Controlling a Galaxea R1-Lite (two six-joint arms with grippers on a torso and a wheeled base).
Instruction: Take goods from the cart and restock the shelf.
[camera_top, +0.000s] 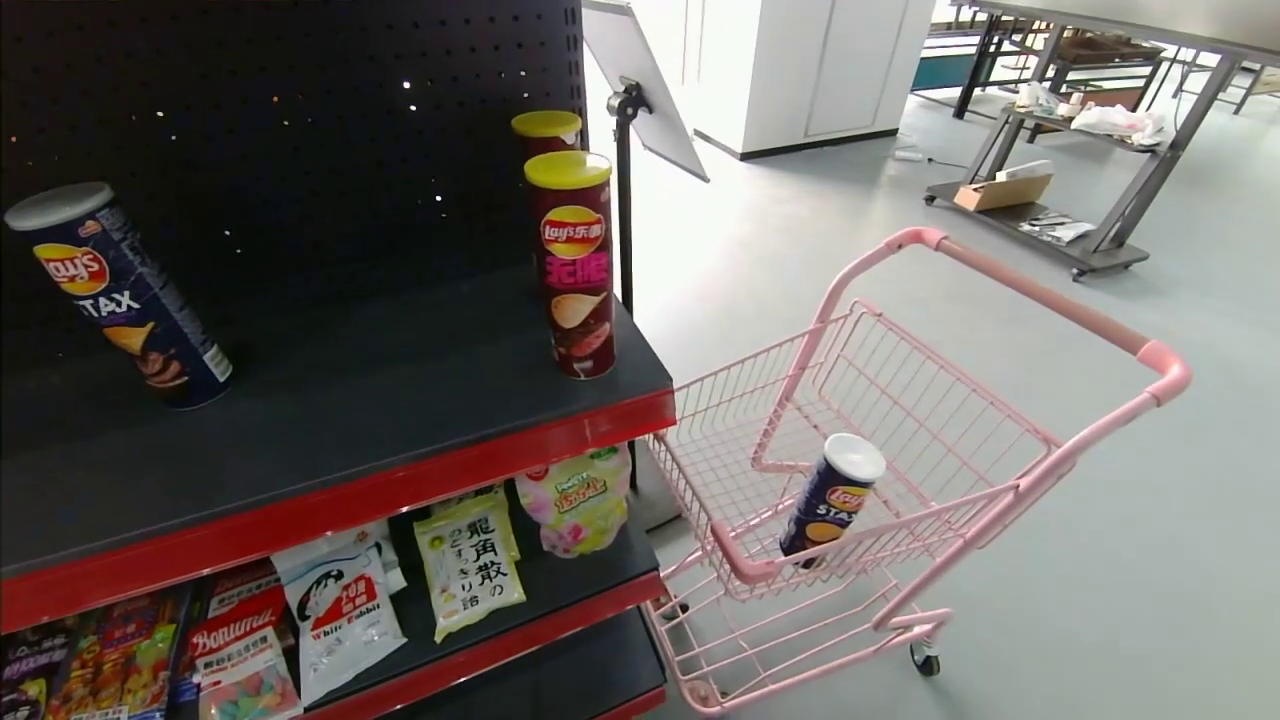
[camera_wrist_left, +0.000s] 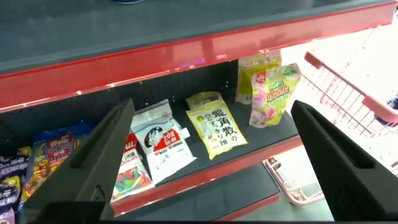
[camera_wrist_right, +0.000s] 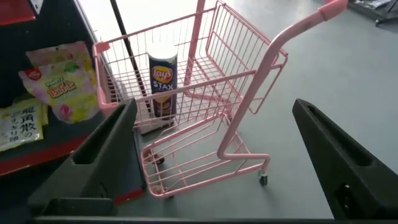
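A dark blue chip can (camera_top: 832, 497) with a white lid stands tilted in the basket of the pink cart (camera_top: 1040, 437), to the right of the shelf. The same chip can (camera_wrist_right: 163, 79) shows in the right wrist view inside the cart (camera_wrist_right: 272, 53). My right gripper (camera_wrist_right: 214, 162) hangs open above the floor beside the cart, nothing between its fingers. On the top shelf board (camera_top: 330, 410) stand a blue chip can (camera_top: 118, 295) at the left and two maroon cans (camera_top: 574, 262) at the right. My left gripper (camera_wrist_left: 211, 162) is open, facing the lower shelf (camera_wrist_left: 249, 155).
Snack bags (camera_top: 468, 565) lie on the lower shelf, among them a green-pink bag (camera_wrist_left: 273, 93). A sign stand pole (camera_top: 625, 200) rises between shelf and cart. Metal tables with boxes (camera_top: 1040, 190) stand far behind. Open grey floor lies to the right of the cart.
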